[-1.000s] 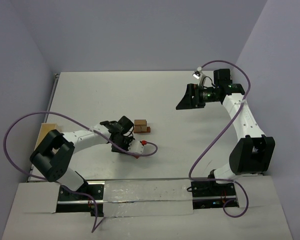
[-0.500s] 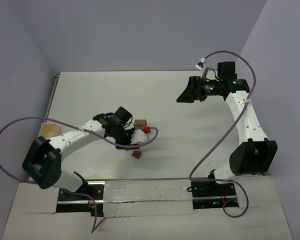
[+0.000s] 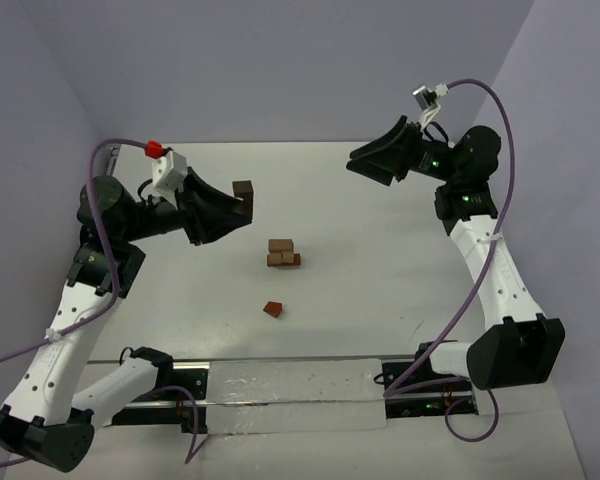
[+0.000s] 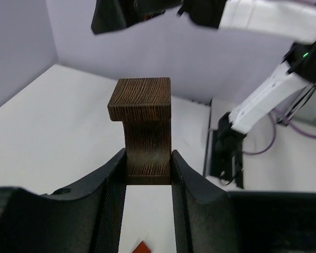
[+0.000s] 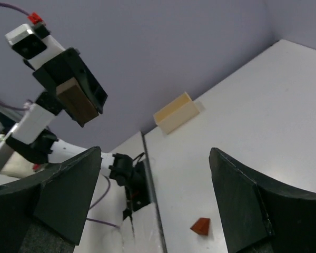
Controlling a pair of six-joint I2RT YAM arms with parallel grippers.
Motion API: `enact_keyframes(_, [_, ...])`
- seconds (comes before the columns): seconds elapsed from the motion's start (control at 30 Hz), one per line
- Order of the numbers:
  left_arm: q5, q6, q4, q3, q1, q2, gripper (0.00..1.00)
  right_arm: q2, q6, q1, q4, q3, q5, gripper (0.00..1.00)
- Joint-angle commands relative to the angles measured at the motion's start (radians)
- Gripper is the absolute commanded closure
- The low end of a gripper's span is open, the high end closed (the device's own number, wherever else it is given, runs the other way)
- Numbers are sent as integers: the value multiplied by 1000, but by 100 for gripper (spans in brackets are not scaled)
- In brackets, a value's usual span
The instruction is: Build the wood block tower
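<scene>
Left pincer (image 4: 149,164): jaws pinching a dark brown notched wooden block (image 4: 142,126) by its narrow end. The wider end sticks out past the fingertips. Block and pincer are up in the air, over the far left part of the white table (image 3: 380,260).

Right pincer (image 5: 154,153): jaws spread wide, nothing between them. It is aloft over the far right of the table, pointing toward the left arm.

Tower so far: a small stack of reddish-brown and tan wooden blocks (image 3: 283,252) sits mid-table, between the two arms and well apart from both pincers. Too small to count its pieces.

A lone reddish-brown wooden wedge (image 3: 272,309) lies on the table nearer the bases, apart from the stack.

A pale, long wooden tray (image 5: 175,113) rests at the table's left edge.
</scene>
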Motion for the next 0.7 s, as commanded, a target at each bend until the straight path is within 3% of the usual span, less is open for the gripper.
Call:
enact_keyframes(0.0, [49, -689, 677, -130, 73, -3, 100, 68, 670, 53, 897, -86, 39, 10])
enact_keyframes(0.07, [11, -861, 839, -167, 105, -3, 100, 87, 695, 87, 945, -46, 45, 11])
enact_keyframes(0.2, [-81, -1065, 1004, -221, 147, -3, 100, 109, 739, 153, 1014, -26, 77, 11])
enact_keyframes(0.4, [-110, -1116, 1090, -247, 171, -6, 100, 141, 598, 334, 858, -59, 134, 16])
enact_keyframes(0.67, [-124, -1101, 1048, -297, 183, -38, 100, 278, 515, 475, 675, 33, 263, 20])
